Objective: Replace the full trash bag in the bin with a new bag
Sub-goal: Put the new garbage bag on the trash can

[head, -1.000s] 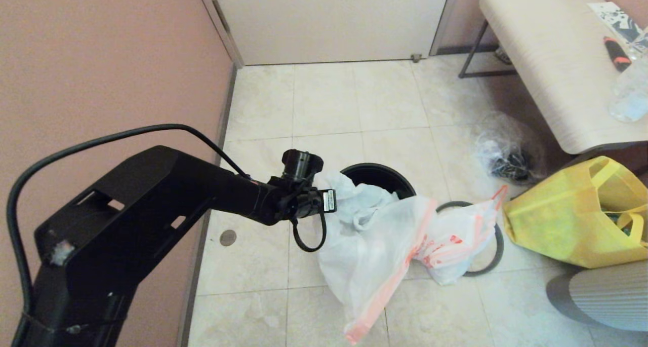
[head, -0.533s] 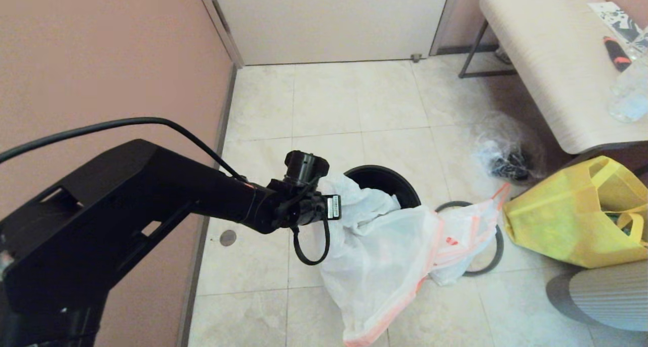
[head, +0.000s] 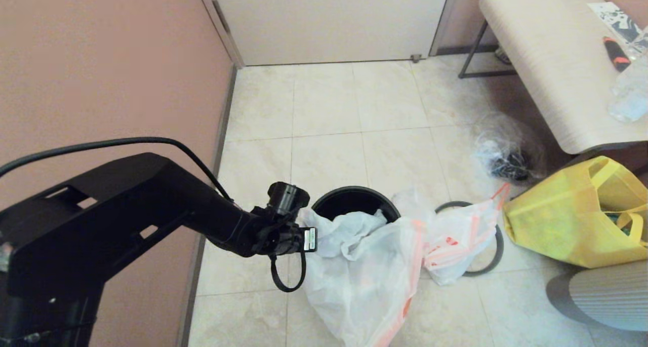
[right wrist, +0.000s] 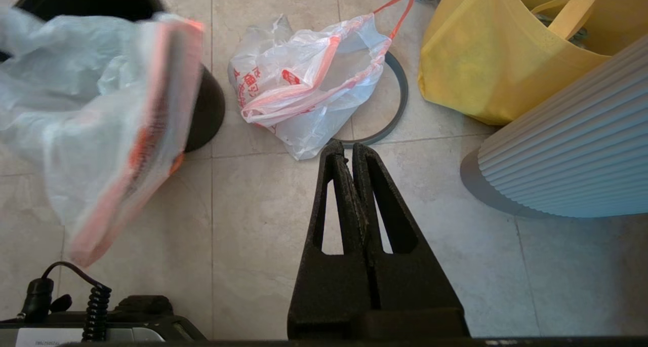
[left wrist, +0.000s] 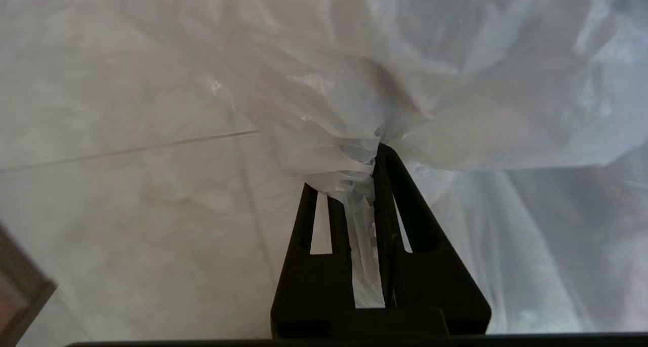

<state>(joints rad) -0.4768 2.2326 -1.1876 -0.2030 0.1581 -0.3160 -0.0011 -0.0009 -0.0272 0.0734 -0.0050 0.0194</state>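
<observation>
The new bag (head: 364,281), thin white film with a pale orange band, hangs over the near rim of the black bin (head: 354,200) and down to the floor. My left gripper (left wrist: 354,175) is shut on a bunched fold of the new bag (left wrist: 430,83); in the head view the film hides its fingers beyond the left wrist (head: 288,230). To the right of the bin, the full trash bag (head: 455,240) lies on the grey ring (head: 493,256). My right gripper (right wrist: 347,149) hangs shut and empty above bare tile, near the full trash bag (right wrist: 304,83).
A yellow tote (head: 572,220) stands right of the ring, with a clear bag of dark items (head: 506,154) behind it. A pale bench (head: 547,58) fills the far right. A ribbed grey-white body (head: 607,296) sits at the near right, and a pink wall (head: 101,58) runs along the left.
My left arm has drawn back toward me and to the left with the new bag in its grip. The bin has slid the same way with it. The full bag stayed put.
</observation>
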